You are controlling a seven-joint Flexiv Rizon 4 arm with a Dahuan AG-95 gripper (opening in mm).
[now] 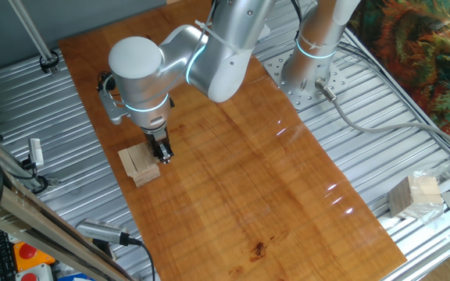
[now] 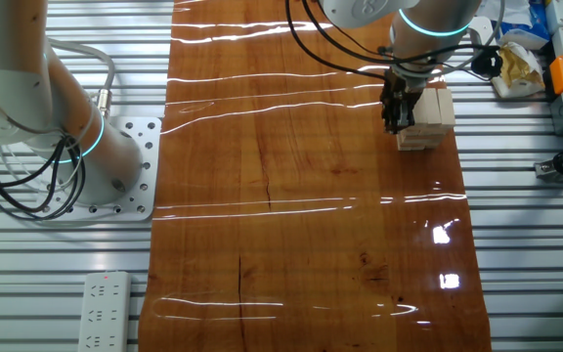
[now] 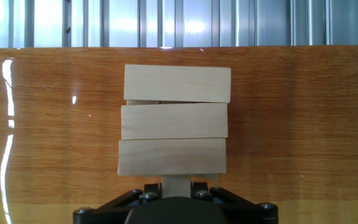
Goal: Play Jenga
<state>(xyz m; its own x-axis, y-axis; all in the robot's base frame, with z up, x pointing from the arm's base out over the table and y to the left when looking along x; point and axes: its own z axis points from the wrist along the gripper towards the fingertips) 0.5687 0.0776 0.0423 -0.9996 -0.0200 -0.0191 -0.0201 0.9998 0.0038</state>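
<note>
The Jenga stack is a small low pile of pale wood blocks near the left edge of the wooden table. It also shows in the other fixed view. In the hand view three blocks lie side by side on its top layer. My gripper is down at the stack's side, also seen in the other fixed view. In the hand view my gripper is shut on the end of one pale block that sticks out from under the top layer towards me.
A larger pale cube-shaped bundle sits off the table on the metal slats at the right. The arm's base plate is at the table's far edge. A power strip and cables lie beside the table.
</note>
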